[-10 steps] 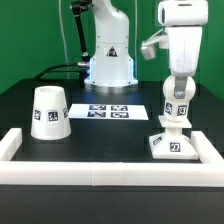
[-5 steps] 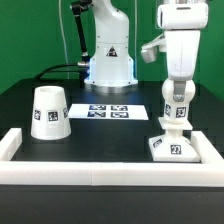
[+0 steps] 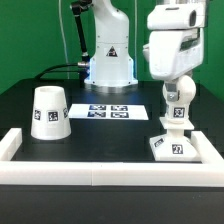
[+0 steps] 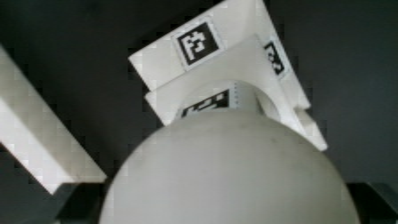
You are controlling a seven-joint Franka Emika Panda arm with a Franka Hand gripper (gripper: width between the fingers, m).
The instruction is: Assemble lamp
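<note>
Bulb (image 3: 177, 112) upright on base (image 3: 170, 144), shade (image 3: 48, 112) well apart.

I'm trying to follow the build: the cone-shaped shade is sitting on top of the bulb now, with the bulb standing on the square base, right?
Not quite. The shade is not on the bulb. It stands by itself on the table at the exterior view's left, well apart from it. The bulb does stand on the square base. The exterior view shows this.

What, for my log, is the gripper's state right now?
Gripper: over the bulb on the base; closed on it.
</note>
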